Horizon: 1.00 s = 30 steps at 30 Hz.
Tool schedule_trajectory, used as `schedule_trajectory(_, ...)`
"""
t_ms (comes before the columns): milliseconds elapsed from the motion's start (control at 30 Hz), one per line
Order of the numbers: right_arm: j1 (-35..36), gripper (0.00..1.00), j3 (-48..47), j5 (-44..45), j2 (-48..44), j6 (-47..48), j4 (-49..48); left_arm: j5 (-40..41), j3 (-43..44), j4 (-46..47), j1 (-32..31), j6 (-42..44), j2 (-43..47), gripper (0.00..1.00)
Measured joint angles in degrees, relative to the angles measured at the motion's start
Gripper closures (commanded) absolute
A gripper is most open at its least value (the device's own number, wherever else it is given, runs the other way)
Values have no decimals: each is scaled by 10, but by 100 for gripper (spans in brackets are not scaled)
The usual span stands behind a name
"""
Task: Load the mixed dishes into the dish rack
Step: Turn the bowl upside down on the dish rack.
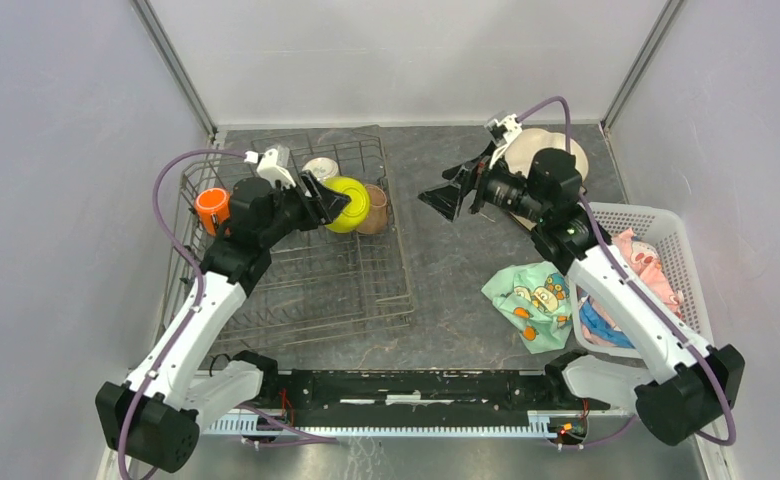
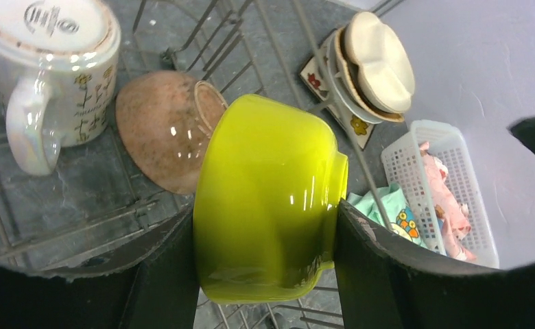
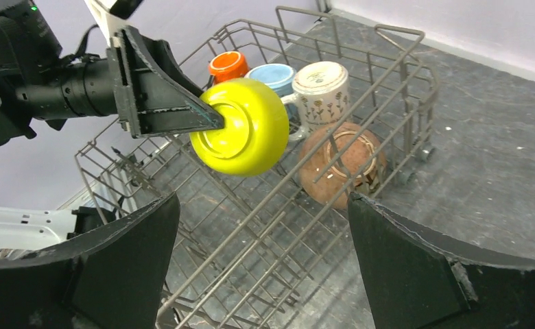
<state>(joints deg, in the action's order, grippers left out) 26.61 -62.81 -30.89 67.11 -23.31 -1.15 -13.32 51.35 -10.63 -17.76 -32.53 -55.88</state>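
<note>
My left gripper (image 1: 332,200) (image 2: 265,209) is shut on the lime-green bowl (image 1: 352,204) (image 2: 268,199) (image 3: 241,136) and holds it on its side, above the back of the dish rack (image 1: 296,290) (image 3: 251,226). In the rack lie a tan bowl (image 1: 375,209) (image 2: 162,130) (image 3: 337,164), a white patterned mug (image 2: 45,62) (image 3: 323,86), a light-blue mug (image 3: 271,75) and an orange mug (image 1: 211,208) (image 3: 228,65). My right gripper (image 1: 438,200) (image 3: 263,197) hangs open and empty just right of the rack, facing it. A stack of plates (image 1: 551,148) (image 2: 374,65), the cream three-section one on top, sits at the back right, partly hidden by my right arm.
A white perforated basket (image 1: 671,232) (image 2: 415,157) at the right holds a pink cloth (image 1: 644,262). The teal patterned cloth (image 1: 526,300) lies on the table beside it. Grey walls close the back and sides.
</note>
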Motion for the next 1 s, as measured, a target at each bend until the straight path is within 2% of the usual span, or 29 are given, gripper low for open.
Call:
schedule_trajectory(333, 0, 2, 19, 37, -54, 33, 25, 14, -44, -12, 0, -70, -49, 98)
schedule_trajectory(567, 0, 2, 28, 46, -60, 41, 32, 9, -60, -9, 0, -97, -79, 97)
schedule_trajectory(767, 0, 2, 38, 50, -63, 43, 35, 2, -78, 1, 0, -118, -88, 92)
schedule_trajectory(1000, 0, 2, 46, 55, -64, 44, 36, -17, -82, 5, -3, -132, -109, 92)
